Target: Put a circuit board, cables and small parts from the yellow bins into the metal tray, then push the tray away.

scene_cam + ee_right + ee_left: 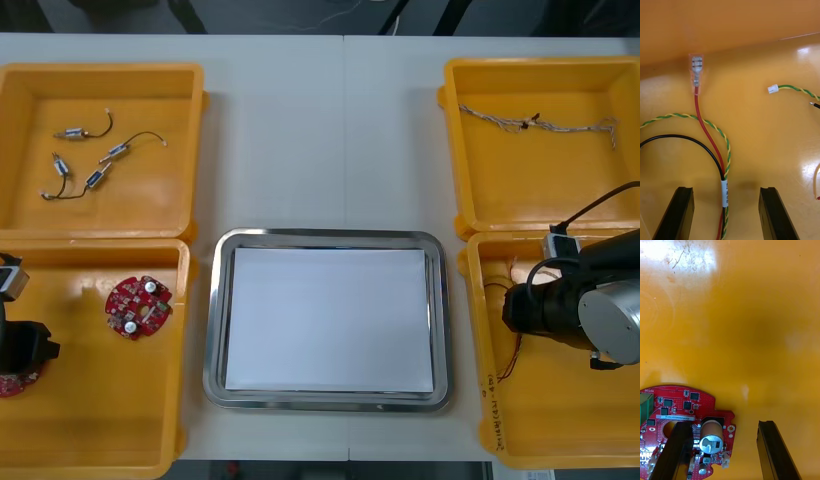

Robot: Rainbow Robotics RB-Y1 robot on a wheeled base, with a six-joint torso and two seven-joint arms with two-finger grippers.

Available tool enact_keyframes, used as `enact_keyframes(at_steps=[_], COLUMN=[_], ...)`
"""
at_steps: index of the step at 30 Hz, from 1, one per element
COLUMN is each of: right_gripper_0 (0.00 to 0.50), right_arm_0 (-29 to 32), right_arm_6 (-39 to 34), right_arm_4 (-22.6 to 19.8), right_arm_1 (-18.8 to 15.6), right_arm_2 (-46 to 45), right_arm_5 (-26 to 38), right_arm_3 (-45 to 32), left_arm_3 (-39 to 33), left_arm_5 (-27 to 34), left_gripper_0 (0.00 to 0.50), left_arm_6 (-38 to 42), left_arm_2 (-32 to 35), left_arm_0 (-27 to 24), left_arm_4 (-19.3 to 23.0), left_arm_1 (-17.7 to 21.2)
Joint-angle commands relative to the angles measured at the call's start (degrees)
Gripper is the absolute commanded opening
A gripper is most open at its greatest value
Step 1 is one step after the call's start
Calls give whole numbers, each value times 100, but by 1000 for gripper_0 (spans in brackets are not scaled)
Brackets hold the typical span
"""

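**Both arms low**

The left gripper (725, 461) is spread over a red circuit board (685, 408) in the near left yellow bin (100, 440), the board partly hidden under one finger. The right gripper (726, 213) is spread astride a taped cable bundle (724, 191). Beyond, the shiny metal tray (212, 330) is lined white.
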Motion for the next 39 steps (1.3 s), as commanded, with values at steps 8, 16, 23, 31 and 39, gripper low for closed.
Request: enact_keyframes(at_steps=[8,16,23,31,39], right_gripper_0=[500,500,500,500,0], right_arm_0=[173,173,164,182,191], right_arm_6=[-271,-227,-244,-253,-253], right_arm_4=[78,113,95,34,-45], right_arm_1=[107,142,142,142,151], right_arm_2=[66,66,66,75,84], right_arm_5=[-156,-297,-429,-429,-429], right_arm_3=[-51,116,195,195,195], left_arm_3=[7,7,7,7,-28], left_arm_5=[-216,-321,-321,-339,-339], left_gripper_0=[500,500,97,0,0], left_arm_6=[-790,-826,-852,-905,-931], left_arm_2=[-173,-173,-173,-173,-111], left_arm_0=[205,275,275,275,275], left_arm_4=[-147,-155,-155,-155,-85], left_arm_1=[282,299,299,308,334])
